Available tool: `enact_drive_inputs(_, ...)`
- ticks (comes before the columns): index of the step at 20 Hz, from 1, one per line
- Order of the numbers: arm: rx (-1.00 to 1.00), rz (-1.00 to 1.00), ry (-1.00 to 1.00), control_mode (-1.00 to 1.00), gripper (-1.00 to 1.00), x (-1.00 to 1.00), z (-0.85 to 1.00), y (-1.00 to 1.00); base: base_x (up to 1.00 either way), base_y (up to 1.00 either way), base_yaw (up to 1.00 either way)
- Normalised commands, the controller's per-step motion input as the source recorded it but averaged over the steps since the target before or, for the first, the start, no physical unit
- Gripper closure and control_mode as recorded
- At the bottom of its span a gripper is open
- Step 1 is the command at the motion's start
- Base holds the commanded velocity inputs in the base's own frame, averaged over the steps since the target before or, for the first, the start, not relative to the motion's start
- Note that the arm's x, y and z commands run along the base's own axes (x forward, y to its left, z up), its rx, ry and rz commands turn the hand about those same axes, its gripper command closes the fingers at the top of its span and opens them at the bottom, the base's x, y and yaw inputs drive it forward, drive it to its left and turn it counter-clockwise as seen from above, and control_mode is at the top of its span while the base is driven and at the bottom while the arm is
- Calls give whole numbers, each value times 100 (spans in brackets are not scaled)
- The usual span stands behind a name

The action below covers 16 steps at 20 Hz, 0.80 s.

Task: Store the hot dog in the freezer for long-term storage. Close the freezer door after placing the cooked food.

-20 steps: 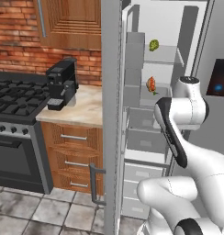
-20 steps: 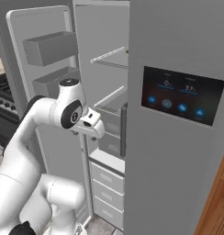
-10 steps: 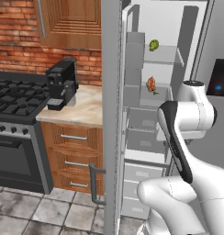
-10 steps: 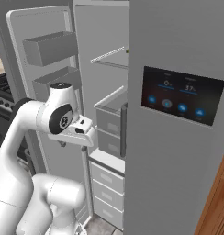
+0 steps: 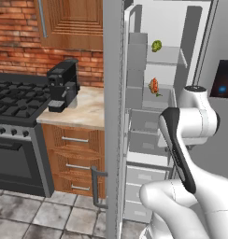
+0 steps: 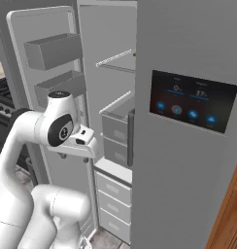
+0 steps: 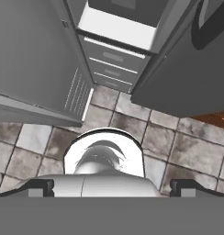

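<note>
Hot dog [image 5: 153, 87] already sits on a freezer [image 5: 153, 140] shelf, green food [image 5: 156, 45] at its 12 o'clock. Tool [image 7: 112, 188] spread, holding nothing, pointing at floor. Left: shut the door [image 5: 113, 116], which stands wide open.

The freezer door [image 5: 113, 116] stands edge-on in the left base view, so its flat face is hidden. Beside it, the hot dog [image 5: 153, 86] is too small to make out bun from sausage. The stove [image 5: 15, 140] left of the door is cut by the picture's edge.
</note>
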Motion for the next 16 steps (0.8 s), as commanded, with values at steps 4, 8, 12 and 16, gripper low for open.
enact_drive_inputs(4,0,-4,0,100,-100,-8,-2,0,-8,0,-4)
enact_drive_inputs(8,0,0,0,100,-100,0,0,0,-48,2,-24)
enact_drive_inputs(12,0,0,0,100,-100,0,0,0,-52,10,-32)
enact_drive_inputs(16,0,0,0,100,-100,0,0,0,-41,22,-36)
